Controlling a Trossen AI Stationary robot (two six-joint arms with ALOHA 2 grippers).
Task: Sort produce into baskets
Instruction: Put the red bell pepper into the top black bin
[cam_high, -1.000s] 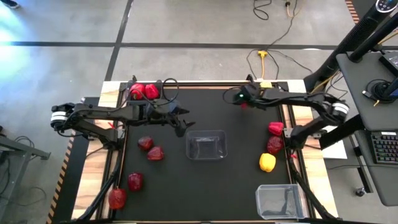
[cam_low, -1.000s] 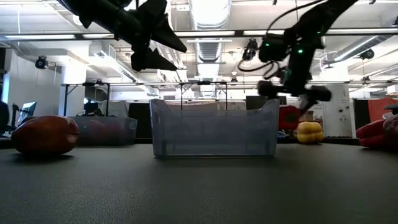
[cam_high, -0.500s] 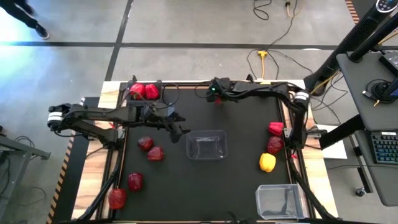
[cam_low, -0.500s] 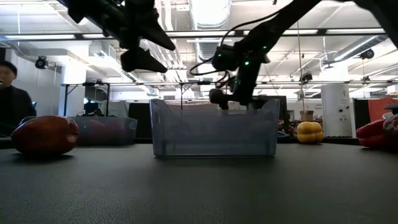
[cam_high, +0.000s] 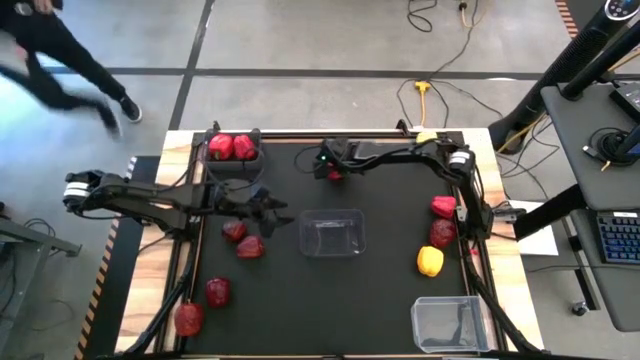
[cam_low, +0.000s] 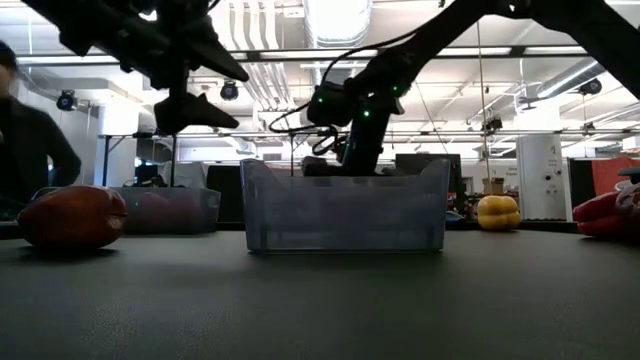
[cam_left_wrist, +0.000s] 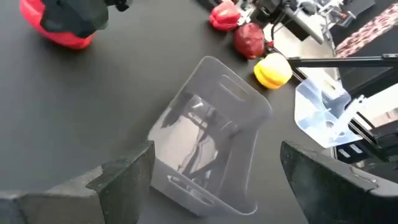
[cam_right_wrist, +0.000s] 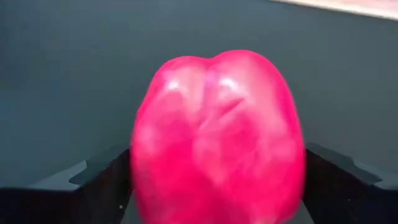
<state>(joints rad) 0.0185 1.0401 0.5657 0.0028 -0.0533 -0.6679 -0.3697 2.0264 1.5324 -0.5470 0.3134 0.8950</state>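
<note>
Black matting covers the surface, and my right end effector (cam_high: 331, 171) pinches a red bell pepper (cam_right_wrist: 214, 140) between the dark grey basket (cam_high: 234, 162) and the clear basket (cam_high: 332, 232). That grey basket, already holding two red peppers, lies just toward the left arm's side. My left end effector (cam_high: 270, 208), spread and empty, hovers beside the clear basket.

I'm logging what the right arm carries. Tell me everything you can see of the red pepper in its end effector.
The red pepper is bright red, glossy and lumpy, with rounded lobes and a crease between them. The right end effector is shut on it, one dark finger against each flank. From above, only a sliver of red shows under the end effector, over the black mat, between the dark basket and the clear basket. No stem is visible.
</note>
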